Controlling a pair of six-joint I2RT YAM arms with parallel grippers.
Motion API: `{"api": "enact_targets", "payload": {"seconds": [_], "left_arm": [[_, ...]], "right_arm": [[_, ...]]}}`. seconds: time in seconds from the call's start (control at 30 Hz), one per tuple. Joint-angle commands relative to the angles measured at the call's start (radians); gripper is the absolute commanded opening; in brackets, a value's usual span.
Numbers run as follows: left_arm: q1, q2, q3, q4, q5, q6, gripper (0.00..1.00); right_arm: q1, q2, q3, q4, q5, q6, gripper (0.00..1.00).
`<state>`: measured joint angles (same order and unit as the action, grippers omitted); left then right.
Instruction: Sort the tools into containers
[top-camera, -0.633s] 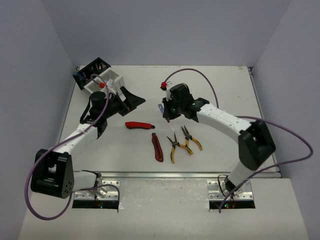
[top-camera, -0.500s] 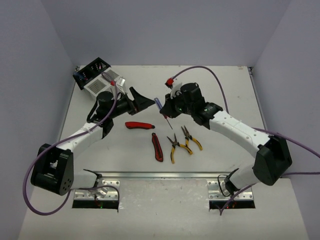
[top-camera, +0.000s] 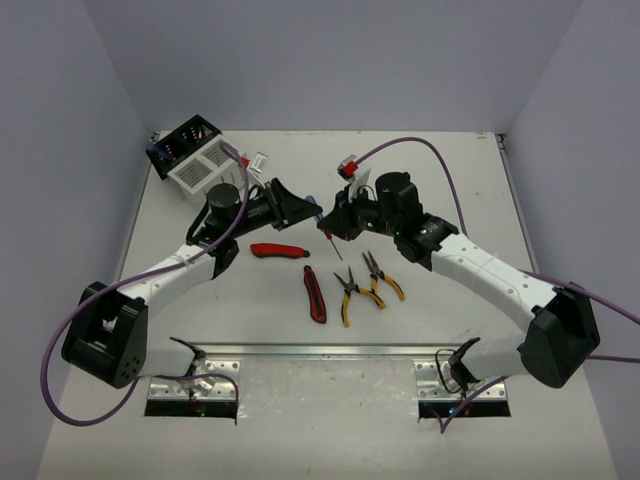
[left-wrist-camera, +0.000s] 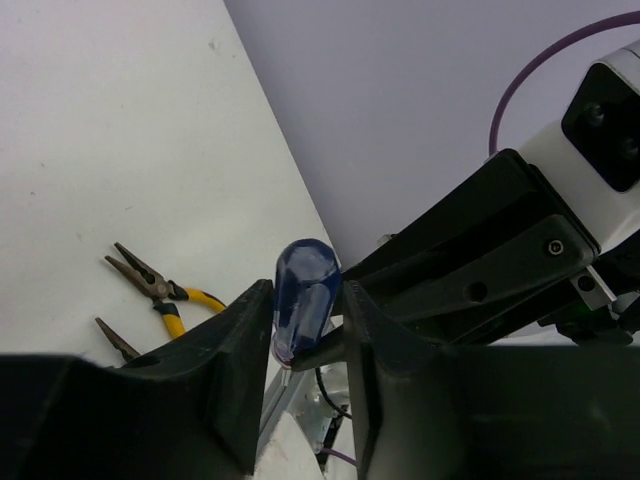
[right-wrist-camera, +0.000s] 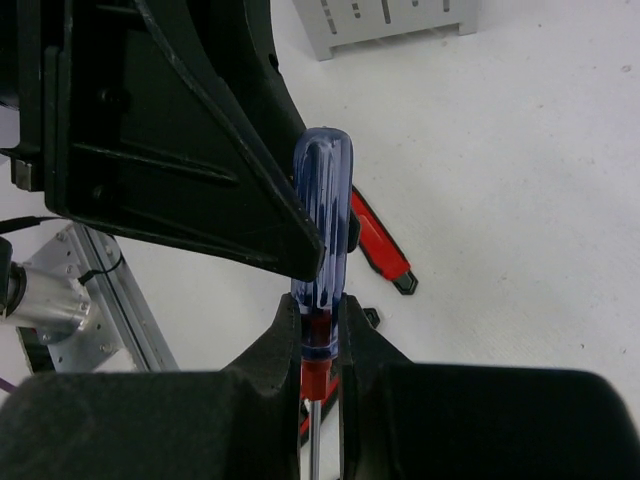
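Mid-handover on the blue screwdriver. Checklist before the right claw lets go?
1. Right claw shut on blue screwdriver, low on the handle: ok.
2. Left claw fingers against both sides of the handle top: ok.
3. Left grip firm enough to carry it alone: cannot tell.
4. Shaft tip apart from pliers and utility knives on the table: ok.
5. Containers in view at the far left corner: ok.

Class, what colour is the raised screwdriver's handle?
The handle is see-through blue; clearest in right wrist view.
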<state>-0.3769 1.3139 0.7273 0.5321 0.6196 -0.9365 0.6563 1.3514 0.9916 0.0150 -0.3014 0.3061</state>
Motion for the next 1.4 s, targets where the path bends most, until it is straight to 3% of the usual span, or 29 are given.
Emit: {"api": "enact_targets", "payload": {"seconds": [0.0, 0.03, 0.1, 0.13, 0.33, 0.37, 0.43, 0.47, 0.5, 0.63, 0.8, 0.87, 0.97, 1.13, 1.37], "left_arm": [[-0.037, 0.008, 0.056, 0.047, 0.011, 0.004, 0.27], [-0.042, 0.01, 0.06, 0.039, 0.005, 0.009, 0.24], [-0.047, 0.011, 0.078, -0.001, -0.008, 0.034, 0.03], [-0.047, 0.009, 0.09, -0.03, -0.022, 0.051, 0.0], [-0.045, -0.001, 0.186, -0.25, -0.189, 0.154, 0.0], [-0.045, -0.002, 0.211, -0.29, -0.234, 0.173, 0.0], [-0.043, -0.006, 0.255, -0.366, -0.328, 0.2, 0.0], [-0.036, -0.008, 0.279, -0.422, -0.396, 0.211, 0.0], [-0.02, -0.01, 0.309, -0.507, -0.499, 0.22, 0.0], [0.077, -0.001, 0.383, -0.613, -0.583, 0.205, 0.0], [0.252, 0.08, 0.622, -0.815, -1.041, 0.287, 0.0], [0.28, 0.111, 0.69, -0.804, -1.215, 0.34, 0.0], [0.352, 0.196, 0.768, -0.73, -1.325, 0.43, 0.0], [0.472, 0.356, 0.866, -0.669, -1.347, 0.504, 0.0], [0.61, 0.552, 0.987, -0.641, -1.156, 0.524, 0.0]], "right_arm": [[0.003, 0.002, 0.042, 0.072, -0.059, -0.01, 0.0], [0.003, 0.003, 0.041, 0.072, -0.058, -0.01, 0.0], [0.003, 0.0, 0.034, 0.078, -0.045, -0.014, 0.0], [0.003, -0.004, 0.03, 0.079, -0.037, -0.015, 0.0], [0.003, -0.019, 0.009, 0.067, -0.002, -0.032, 0.05], [0.003, -0.016, 0.01, 0.064, -0.002, -0.04, 0.24], [0.003, 0.0, 0.027, 0.026, 0.022, -0.047, 0.84], [0.002, 0.001, 0.03, 0.01, 0.037, -0.048, 0.96], [0.003, 0.003, 0.038, -0.009, 0.075, -0.051, 0.98], [0.002, -0.037, -0.01, -0.053, 0.14, -0.067, 0.99], [0.002, -0.178, -0.126, -0.044, 0.216, -0.049, 0.99], [0.002, -0.221, -0.154, -0.046, 0.197, -0.03, 0.99], [0.001, -0.257, -0.201, -0.025, 0.121, 0.008, 0.99], [0.002, -0.295, -0.243, -0.03, 0.003, 0.042, 0.99], [0.002, -0.361, -0.285, -0.1, -0.009, 0.036, 0.99]]}}
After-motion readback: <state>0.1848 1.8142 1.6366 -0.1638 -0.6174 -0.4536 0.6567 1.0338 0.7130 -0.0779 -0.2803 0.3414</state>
